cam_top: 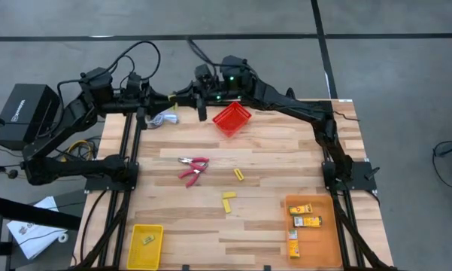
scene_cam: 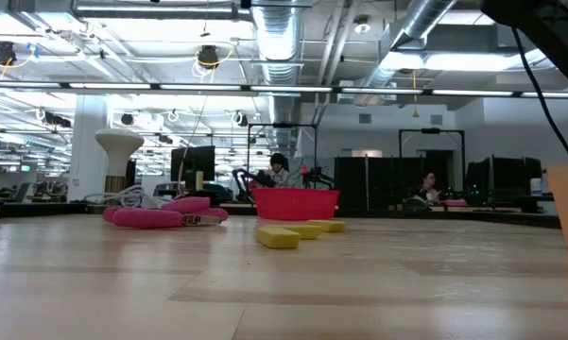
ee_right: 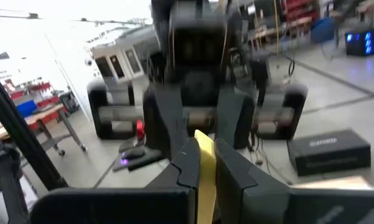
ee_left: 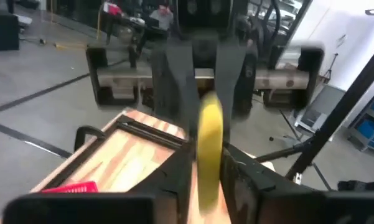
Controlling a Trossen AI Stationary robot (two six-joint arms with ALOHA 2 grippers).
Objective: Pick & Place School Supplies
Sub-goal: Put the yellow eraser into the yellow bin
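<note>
Handover, by the look of it: both arms meet in the air just beside the red bin [cam_top: 232, 119], on its left-arm side, fingers pointed at each other. The right gripper [ee_right: 205, 158] is clenched on a thin yellow piece [ee_right: 205, 180], edge-on between its fingers. Your left gripper [ee_left: 206, 167] has the same piece standing between its fingers, but I cannot tell whether it is pinching or only straddling it. Passing it across probably makes sense because the yellow bin [cam_top: 135, 256] sits at the table's near edge, far from the red bin on the left arm's side.

Waiting for you on the boards:
- red-handled pliers [cam_top: 193, 167], a little in front of the red bin
- three more yellow pieces [cam_top: 238, 174] [cam_top: 228, 199], farther out from it

The small boxes [cam_top: 306, 221] already lie in the orange bin [cam_top: 327, 248], well away from the red bin.

The boxes' green marks and the white lettering on the black case [ee_right: 330, 146] are unreadable.
</note>
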